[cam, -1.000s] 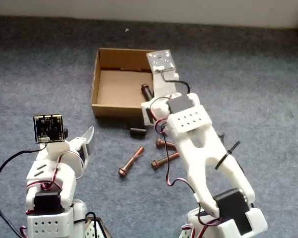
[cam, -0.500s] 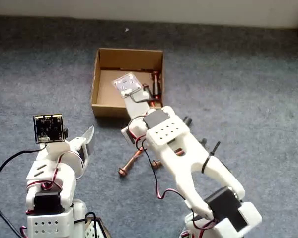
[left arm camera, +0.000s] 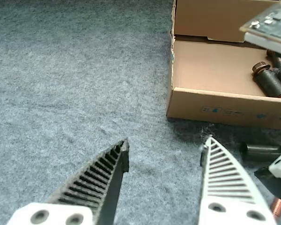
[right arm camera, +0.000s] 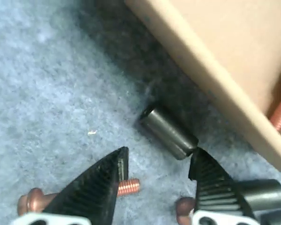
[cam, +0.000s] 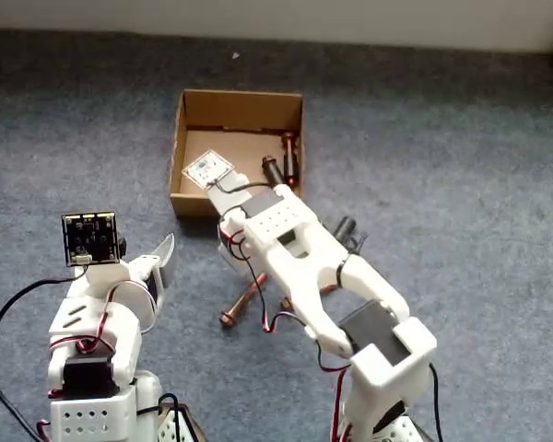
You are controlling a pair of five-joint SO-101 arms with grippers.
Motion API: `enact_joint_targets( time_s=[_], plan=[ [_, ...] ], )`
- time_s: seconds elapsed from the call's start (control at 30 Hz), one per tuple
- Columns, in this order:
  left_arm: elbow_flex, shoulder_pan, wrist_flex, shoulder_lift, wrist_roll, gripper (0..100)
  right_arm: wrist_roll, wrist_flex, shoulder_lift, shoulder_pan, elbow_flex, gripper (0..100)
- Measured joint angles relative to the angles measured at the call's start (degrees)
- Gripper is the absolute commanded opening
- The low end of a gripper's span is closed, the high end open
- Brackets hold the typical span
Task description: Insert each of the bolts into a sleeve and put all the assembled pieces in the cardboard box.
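One loose sleeve (right arm camera: 168, 132) | just ahead of right claw (right arm camera: 159, 157), jaws wide | long axis along box (right arm camera: 206, 77) wall | left claw (left arm camera: 164, 150) farther, also wide

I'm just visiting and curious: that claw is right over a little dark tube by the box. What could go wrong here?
The open right gripper hangs over the sleeve, which lies close to the box wall: a finger might snag the cardboard. The round sleeve could roll aside. A bolt beneath one finger may get nudged.
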Motion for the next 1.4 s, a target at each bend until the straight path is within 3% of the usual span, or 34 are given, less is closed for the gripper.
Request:
enact_joint_targets(
  time_s=[0.27, 0.53, 1.0, 1.23, 1.4],
  plan=[
    [0.0, 0.0, 0.0, 0.0, 0.0, 26, 1.0, 0.1, 4.5, 0.0, -3.5, 20.2],
    [0.0, 0.0, 0.0, 0.0, 0.0, 26, 1.0, 2.1, -0.4, 0.0, -3.9, 20.2],
    [0.0, 0.0, 0.0, 0.0, 0.0, 26, 9.4, -3.9, 4.3, -0.9, -3.9, 20.1],
    [0.0, 0.0, 0.0, 0.0, 0.0, 26, 9.5, -4.3, 6.9, -0.8, -3.7, 8.4],
    [0.0, 0.0, 0.0, 0.0, 0.0, 26, 9.5, -3.9, 6.7, -0.3, -2.8, 7.4]
  ],
)
